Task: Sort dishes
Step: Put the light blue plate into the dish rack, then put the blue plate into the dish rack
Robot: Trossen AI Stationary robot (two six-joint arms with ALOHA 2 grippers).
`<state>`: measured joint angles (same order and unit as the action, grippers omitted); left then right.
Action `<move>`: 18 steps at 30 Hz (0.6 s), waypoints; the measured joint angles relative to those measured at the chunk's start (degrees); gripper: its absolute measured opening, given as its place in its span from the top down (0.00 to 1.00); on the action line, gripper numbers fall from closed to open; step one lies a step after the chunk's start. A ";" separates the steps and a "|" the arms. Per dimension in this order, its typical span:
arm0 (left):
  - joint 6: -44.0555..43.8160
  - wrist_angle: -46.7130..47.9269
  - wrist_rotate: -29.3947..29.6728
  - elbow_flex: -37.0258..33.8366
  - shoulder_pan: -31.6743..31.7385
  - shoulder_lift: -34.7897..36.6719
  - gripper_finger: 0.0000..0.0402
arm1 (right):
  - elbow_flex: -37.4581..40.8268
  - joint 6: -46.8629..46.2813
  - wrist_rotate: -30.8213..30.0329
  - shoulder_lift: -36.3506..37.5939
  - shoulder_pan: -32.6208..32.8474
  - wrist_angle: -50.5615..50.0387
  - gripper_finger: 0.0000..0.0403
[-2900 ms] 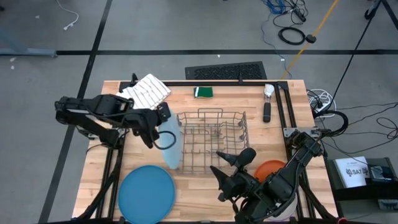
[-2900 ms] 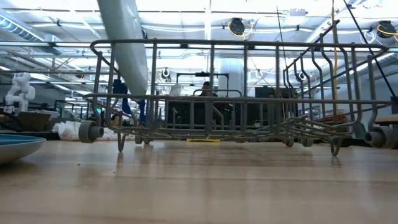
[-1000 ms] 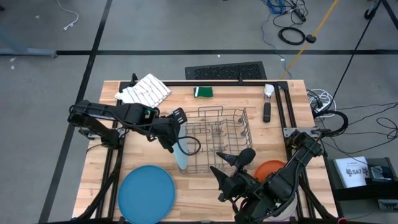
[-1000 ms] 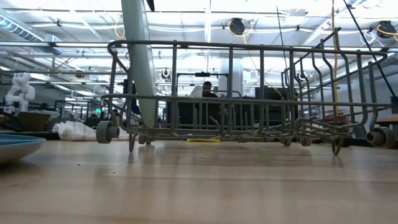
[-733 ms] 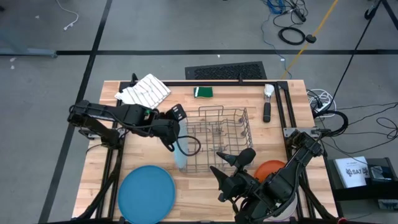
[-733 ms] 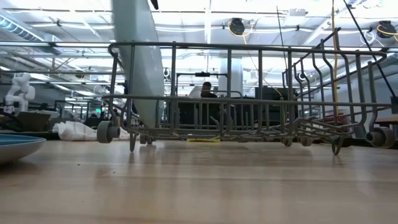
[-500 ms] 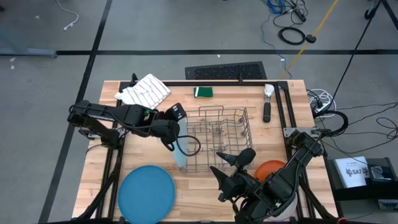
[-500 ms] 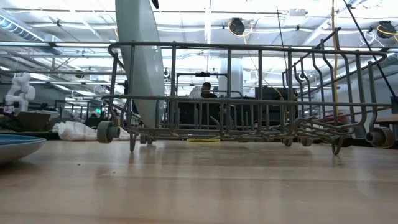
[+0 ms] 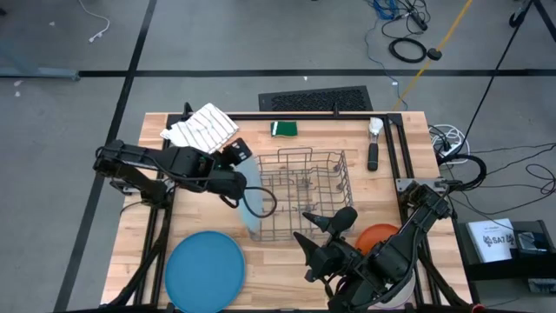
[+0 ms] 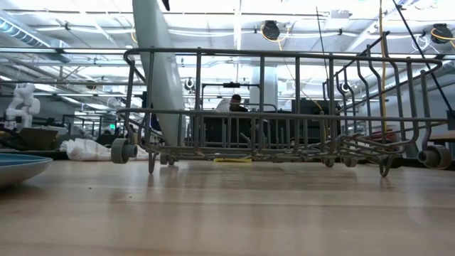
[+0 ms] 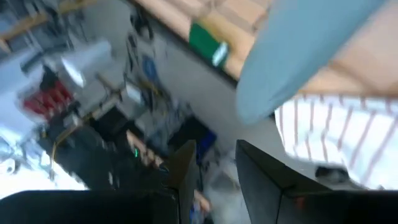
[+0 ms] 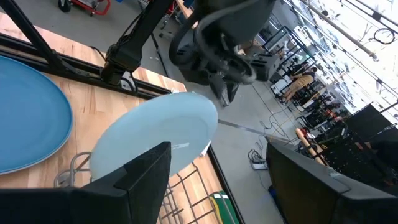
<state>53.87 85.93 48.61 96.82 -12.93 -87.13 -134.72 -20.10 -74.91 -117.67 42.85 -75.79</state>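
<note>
The light blue plate is stood on edge in the wire rack so it stays up. Left gripper is just above it w/ fingers apart, nothing held. Right gripper is parked partly open nr the orange plate.

Both arms: matte black housings, chunky rounded joint segments linked by straight sections. Left arm carries a black cable looped loosely near its wrist. Left end effector: black body with a small pale mark. Right end effector: two dark, wedge-shaped fingers with tapered tips. No screws discernible.
</note>
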 joint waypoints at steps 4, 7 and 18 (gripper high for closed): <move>-4.88 3.73 1.14 0.00 0.00 0.93 0.72 | 0.00 0.00 -0.01 0.00 0.01 0.02 0.36; -7.59 3.80 1.80 0.00 0.00 1.98 0.72 | 0.00 0.00 -0.01 0.00 0.00 0.02 0.36; -17.22 -0.34 3.86 0.00 -0.13 10.14 0.72 | 0.02 -0.25 -6.13 0.00 -0.12 0.07 0.36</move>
<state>36.64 85.59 52.47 96.82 -13.06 -77.00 -134.69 -20.35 -81.05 -117.67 42.73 -75.72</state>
